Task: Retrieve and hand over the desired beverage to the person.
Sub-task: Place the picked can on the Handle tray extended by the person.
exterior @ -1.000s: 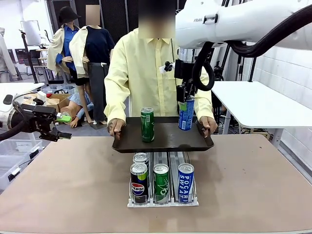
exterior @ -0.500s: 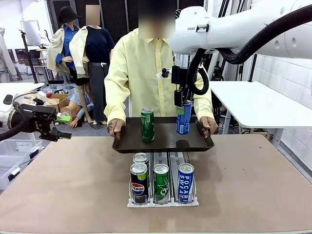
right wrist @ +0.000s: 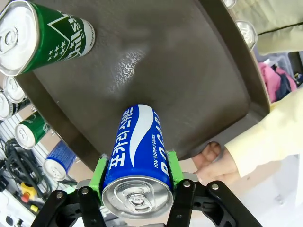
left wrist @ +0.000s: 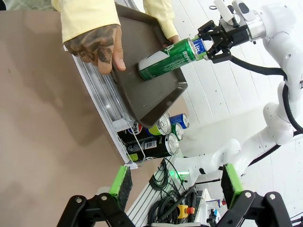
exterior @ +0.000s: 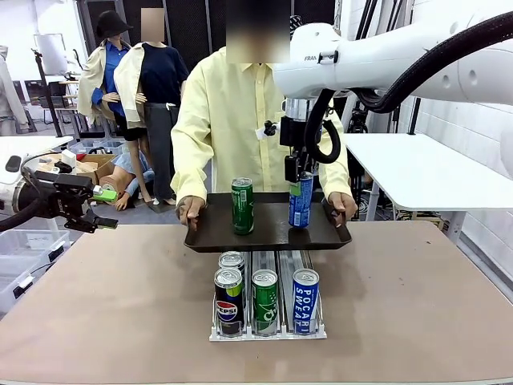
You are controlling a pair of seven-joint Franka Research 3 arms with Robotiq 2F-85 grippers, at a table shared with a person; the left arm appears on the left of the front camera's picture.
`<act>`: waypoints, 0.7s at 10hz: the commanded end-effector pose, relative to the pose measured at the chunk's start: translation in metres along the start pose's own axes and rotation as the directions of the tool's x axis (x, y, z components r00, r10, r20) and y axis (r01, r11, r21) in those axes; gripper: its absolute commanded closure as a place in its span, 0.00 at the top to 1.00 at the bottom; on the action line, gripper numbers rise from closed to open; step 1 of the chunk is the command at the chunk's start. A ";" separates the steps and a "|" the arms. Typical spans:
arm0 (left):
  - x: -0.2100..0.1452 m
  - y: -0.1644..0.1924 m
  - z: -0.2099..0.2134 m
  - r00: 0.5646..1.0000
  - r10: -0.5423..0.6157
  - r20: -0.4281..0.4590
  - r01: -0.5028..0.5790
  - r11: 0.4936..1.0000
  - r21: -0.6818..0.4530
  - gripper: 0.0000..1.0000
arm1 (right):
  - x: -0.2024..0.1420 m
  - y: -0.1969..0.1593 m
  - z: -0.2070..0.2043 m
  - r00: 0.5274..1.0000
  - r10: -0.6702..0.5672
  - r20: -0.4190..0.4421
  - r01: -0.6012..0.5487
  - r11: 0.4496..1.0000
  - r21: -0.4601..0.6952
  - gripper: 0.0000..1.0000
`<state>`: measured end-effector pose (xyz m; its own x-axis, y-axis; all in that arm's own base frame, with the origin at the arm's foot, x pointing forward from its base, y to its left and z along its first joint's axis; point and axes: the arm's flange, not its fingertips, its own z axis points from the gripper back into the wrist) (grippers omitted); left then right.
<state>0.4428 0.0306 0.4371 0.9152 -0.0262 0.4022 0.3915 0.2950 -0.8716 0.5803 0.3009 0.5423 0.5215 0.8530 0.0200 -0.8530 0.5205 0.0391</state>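
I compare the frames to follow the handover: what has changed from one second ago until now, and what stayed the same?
The right hand, shut on the blue Pocari Sweat can, moved down and slightly toward the robot's left, bringing the can low over the dark tray the person holds. Unchanged: the green can on the tray, the cans in the rack, and the open left hand.

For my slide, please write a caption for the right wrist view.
Right hand grips a blue can above the dark tray held by the person, beside a green can.
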 end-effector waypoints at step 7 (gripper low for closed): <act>0.000 -0.001 0.002 1.000 -0.004 0.005 0.004 1.000 -0.002 1.00 | 0.015 -0.006 -0.006 0.998 0.056 -0.008 -0.056 0.998 -0.001 0.32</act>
<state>0.4428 0.0306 0.4371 0.9152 -0.0263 0.4021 0.3915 0.2950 -0.8716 0.5878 0.3084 0.5281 0.4948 0.8689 0.0144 -0.8680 0.4934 0.0564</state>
